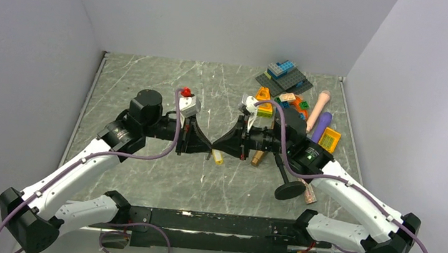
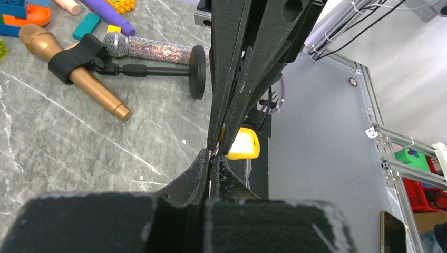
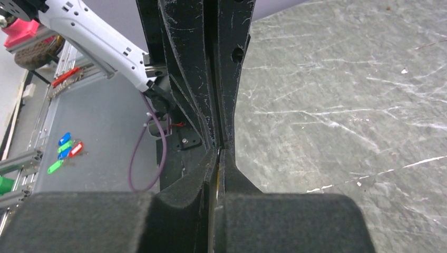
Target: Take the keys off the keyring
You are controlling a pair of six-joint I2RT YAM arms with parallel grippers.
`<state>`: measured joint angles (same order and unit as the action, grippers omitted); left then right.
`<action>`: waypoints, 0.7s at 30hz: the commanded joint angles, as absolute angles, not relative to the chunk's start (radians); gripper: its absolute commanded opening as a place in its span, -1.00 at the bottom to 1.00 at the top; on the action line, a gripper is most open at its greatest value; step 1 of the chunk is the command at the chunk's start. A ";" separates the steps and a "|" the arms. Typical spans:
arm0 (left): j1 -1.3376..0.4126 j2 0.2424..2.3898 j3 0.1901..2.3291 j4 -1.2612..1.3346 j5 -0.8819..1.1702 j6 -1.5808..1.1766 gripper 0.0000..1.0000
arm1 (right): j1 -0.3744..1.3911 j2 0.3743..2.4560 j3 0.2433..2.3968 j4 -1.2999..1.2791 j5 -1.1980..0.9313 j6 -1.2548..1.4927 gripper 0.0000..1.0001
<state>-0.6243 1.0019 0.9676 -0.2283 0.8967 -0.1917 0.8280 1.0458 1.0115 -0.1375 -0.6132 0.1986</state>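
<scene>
My left gripper (image 1: 208, 148) and right gripper (image 1: 215, 146) meet tip to tip above the middle of the table. In the left wrist view my left gripper (image 2: 214, 158) is shut on a thin silvery sliver, the keyring (image 2: 210, 182), seen edge-on. The right fingers (image 2: 232, 105) come in nearly level. A yellow tag (image 2: 243, 143) hangs just behind them and also shows in the top view (image 1: 218, 158). In the right wrist view my right gripper (image 3: 219, 153) is shut on a thin gold sliver, a key (image 3: 217, 176), edge-on. Most of the key and ring is hidden.
A gold toy microphone (image 2: 79, 79) in a black clip and a glittery silver microphone (image 2: 153, 50) lie beside a black round stand base (image 1: 290, 189). A pile of toy bricks (image 1: 287, 102) and a grey brick plate (image 1: 284, 77) sit at the back right.
</scene>
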 commanded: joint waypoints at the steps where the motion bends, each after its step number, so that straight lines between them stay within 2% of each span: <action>1: -0.643 1.018 1.035 -0.141 0.914 -0.158 -1.00 | 0.852 1.069 1.054 -0.212 -0.681 0.158 -1.00; 12: -0.695 1.048 1.060 -0.217 0.887 -0.101 -1.00 | 0.863 1.134 1.153 -0.385 -0.696 0.086 -1.00; 21: -0.811 1.082 1.075 -0.301 0.819 -0.031 -1.00 | 0.871 1.161 1.170 -0.445 -0.695 0.064 -1.00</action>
